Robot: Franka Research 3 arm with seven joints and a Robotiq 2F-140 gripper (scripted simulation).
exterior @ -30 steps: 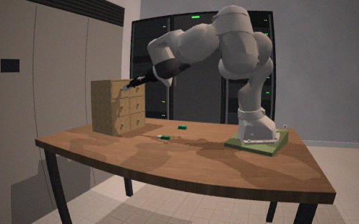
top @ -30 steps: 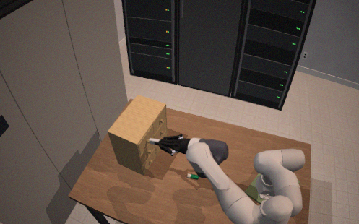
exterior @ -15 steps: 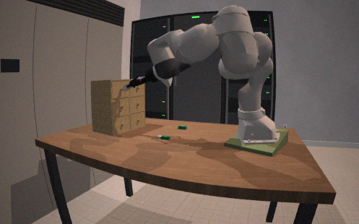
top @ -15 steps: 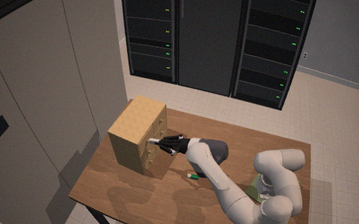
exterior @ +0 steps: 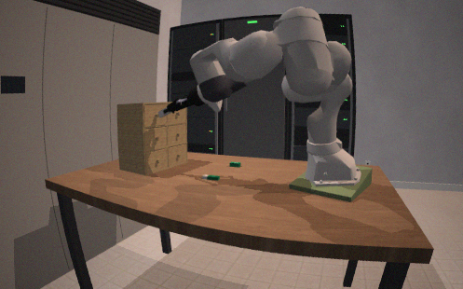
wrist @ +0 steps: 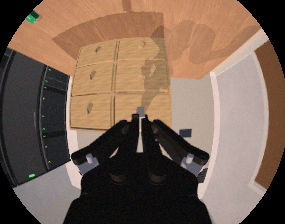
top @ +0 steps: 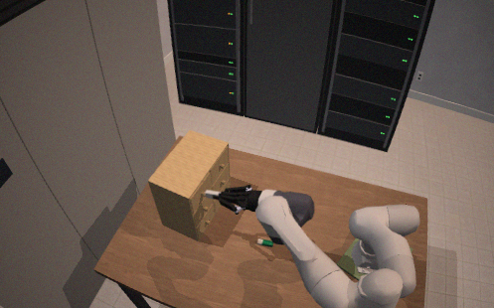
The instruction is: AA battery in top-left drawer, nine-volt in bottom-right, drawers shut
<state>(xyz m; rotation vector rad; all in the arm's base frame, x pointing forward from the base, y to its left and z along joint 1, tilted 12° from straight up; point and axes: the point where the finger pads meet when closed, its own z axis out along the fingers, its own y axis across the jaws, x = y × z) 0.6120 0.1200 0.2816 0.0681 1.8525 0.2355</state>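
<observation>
Tool fully closed and empty, its tip at the top row of the small chest.

From the exterior view I see my tool [exterior: 164, 112] with its fingers pressed together and nothing between them, pointing at the front of the small chest [exterior: 135, 137] by the left drawer of the top row [exterior: 154, 116]; I cannot tell whether the tip actually touches that front. The wrist view shows the two fingertips meeting in front of the chest's upper edge, with all six drawer fronts looking flush. The AA battery [exterior: 211, 177], green with a white end, lies on the surface [exterior: 254, 219] between the chest and the arm's green base plate [exterior: 363, 184]. The nine-volt battery [exterior: 235, 164] sits farther back on the surface, well apart from the chest.
</observation>
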